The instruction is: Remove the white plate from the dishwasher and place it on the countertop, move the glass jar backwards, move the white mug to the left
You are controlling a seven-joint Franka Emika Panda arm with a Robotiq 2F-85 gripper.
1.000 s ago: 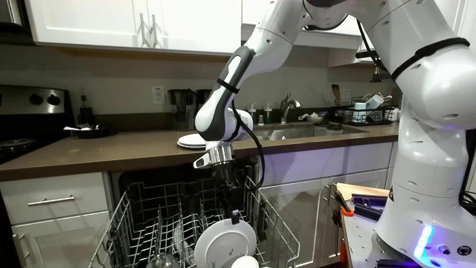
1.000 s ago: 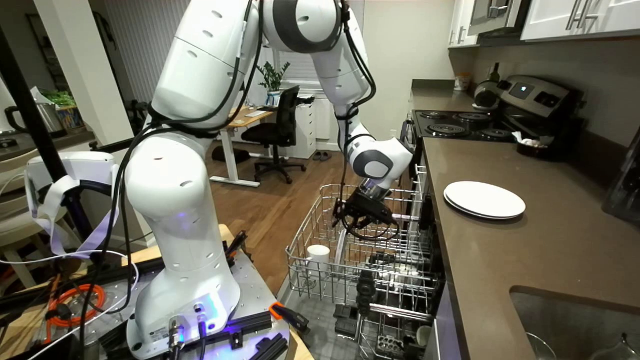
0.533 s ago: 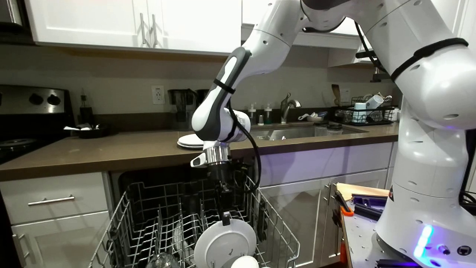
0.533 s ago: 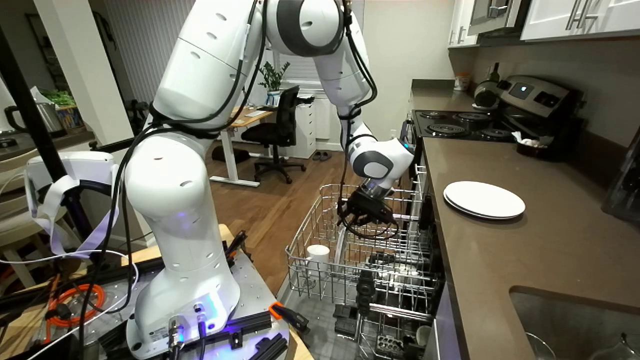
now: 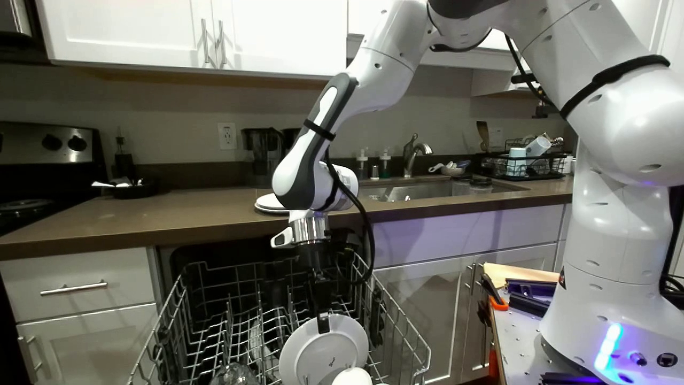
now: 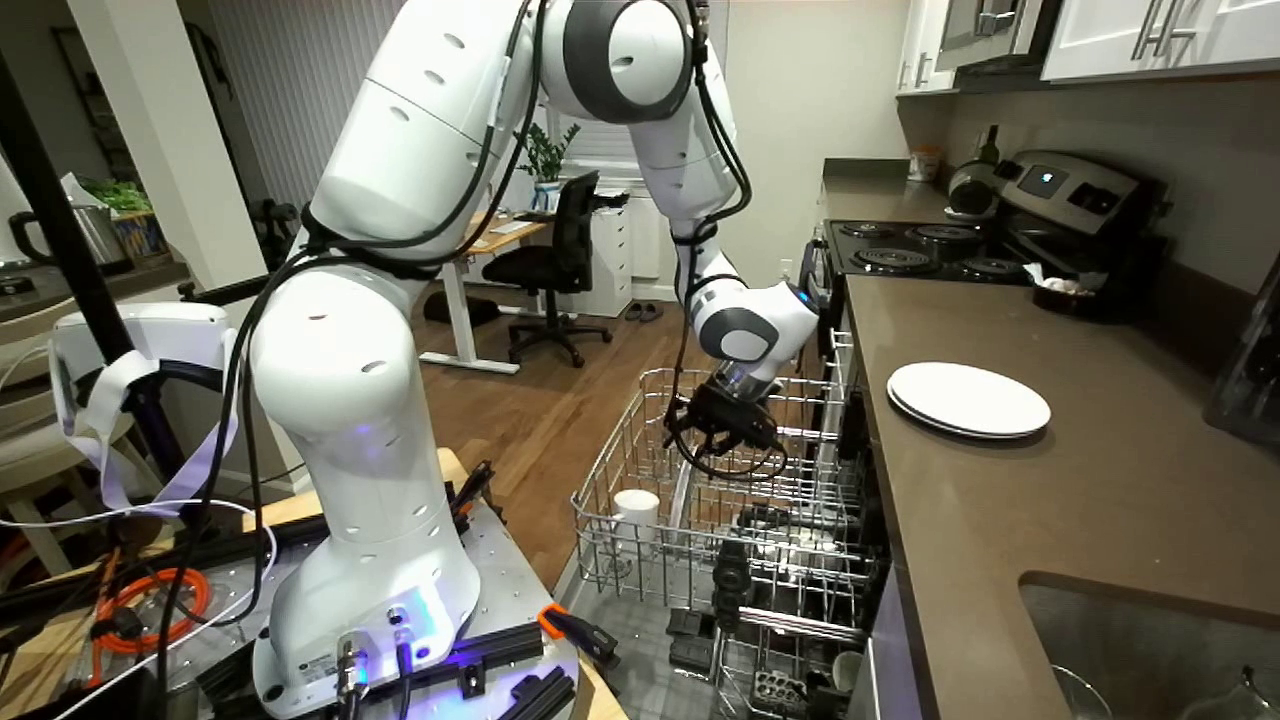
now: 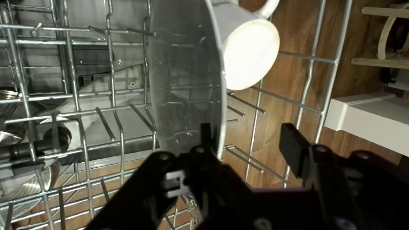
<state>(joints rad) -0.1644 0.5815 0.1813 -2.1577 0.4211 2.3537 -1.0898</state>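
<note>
The plate (image 7: 188,73) stands on edge in the dishwasher rack (image 7: 335,60), rim between the wide-apart fingers of the gripper (image 7: 248,139), right beside one. The mug (image 7: 250,54) crowds it on the other finger's side, can't tell if touching, with tines (image 7: 104,124) close by. In both exterior views stacked plates (image 6: 968,398) sit on the counter (image 6: 1110,490).

Wht arm (image 6: 390,170), dk gry trim (image 5: 304,187), blk cables (image 6: 400,264), blk gripper (image 7: 247,140), blue base light (image 5: 608,346)
</note>
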